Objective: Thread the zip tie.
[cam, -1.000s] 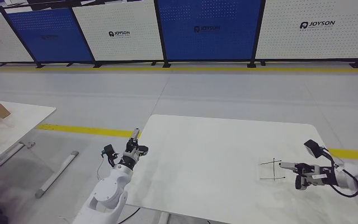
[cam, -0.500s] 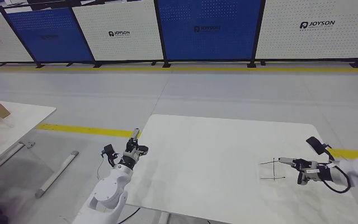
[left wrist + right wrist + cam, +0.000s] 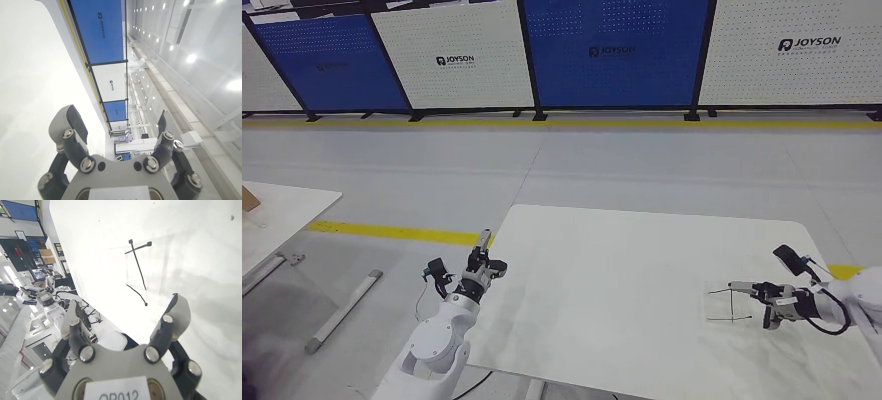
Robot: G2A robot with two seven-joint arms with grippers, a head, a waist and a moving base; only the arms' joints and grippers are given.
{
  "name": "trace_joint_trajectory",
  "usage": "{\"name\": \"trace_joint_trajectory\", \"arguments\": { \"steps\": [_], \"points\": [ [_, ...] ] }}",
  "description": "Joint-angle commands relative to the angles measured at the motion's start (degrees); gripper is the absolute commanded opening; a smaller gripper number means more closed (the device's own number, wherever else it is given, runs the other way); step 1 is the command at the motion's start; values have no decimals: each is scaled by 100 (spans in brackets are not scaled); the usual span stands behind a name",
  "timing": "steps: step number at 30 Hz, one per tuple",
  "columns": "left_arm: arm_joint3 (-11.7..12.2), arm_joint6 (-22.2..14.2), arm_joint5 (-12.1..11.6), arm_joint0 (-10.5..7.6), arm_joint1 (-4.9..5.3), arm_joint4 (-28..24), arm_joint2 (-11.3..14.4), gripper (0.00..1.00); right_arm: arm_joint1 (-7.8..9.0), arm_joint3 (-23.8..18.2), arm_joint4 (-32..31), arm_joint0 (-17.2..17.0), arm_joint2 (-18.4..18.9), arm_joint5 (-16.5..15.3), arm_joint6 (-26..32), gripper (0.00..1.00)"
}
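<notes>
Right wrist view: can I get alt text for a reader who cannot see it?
The open right gripper hangs over a white table, empty, just short of three black zip ties. Two ties lie crossed; the third, curved, lies beside them, nearest the gripper.

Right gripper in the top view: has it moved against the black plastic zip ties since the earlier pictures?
Yes. The right gripper, open, has edged closer to the black plastic zip ties, which have stayed put.

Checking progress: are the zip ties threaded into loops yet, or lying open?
Unthreaded: the zip ties lie flat as loose strips on the table, two crossed, no tail through any head.
</notes>
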Motion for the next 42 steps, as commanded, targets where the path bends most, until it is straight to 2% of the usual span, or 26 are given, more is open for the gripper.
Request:
{"name": "trace_joint_trajectory", "arguments": {
  "steps": [1,8,11,21,26,27,29,31,33,35,37,42],
  "points": [
    [0,0,0,0,0,0,0,100,0,0,0,0,0,0,0,100],
    [0,0,0,0,0,0,0,100,20,-147,3,-116,-8,-199,209,100],
    [0,0,0,0,0,0,0,100,49,-272,-18,-199,59,-103,196,100],
    [0,0,0,0,0,0,0,100,49,-272,-18,-199,59,-103,196,100],
    [0,0,0,0,0,0,0,100,106,-167,134,-321,284,-346,166,100],
    [0,0,0,0,0,0,0,100,120,-195,128,-348,320,-343,182,98],
    [0,0,0,0,0,0,0,100,153,-254,47,-398,387,-240,177,82],
    [0,0,0,0,0,0,0,100,176,-338,-30,-435,415,-113,206,79],
    [0,0,0,0,0,0,0,100,185,-370,-106,-438,407,4,244,56],
    [0,0,0,0,0,0,0,100,181,-378,-154,-421,373,114,275,56],
    [0,0,0,0,0,0,0,100,169,-342,-167,-385,337,196,285,49],
    [0,0,0,0,0,0,0,100,109,-162,-275,-247,173,492,153,47]
  ]
}}
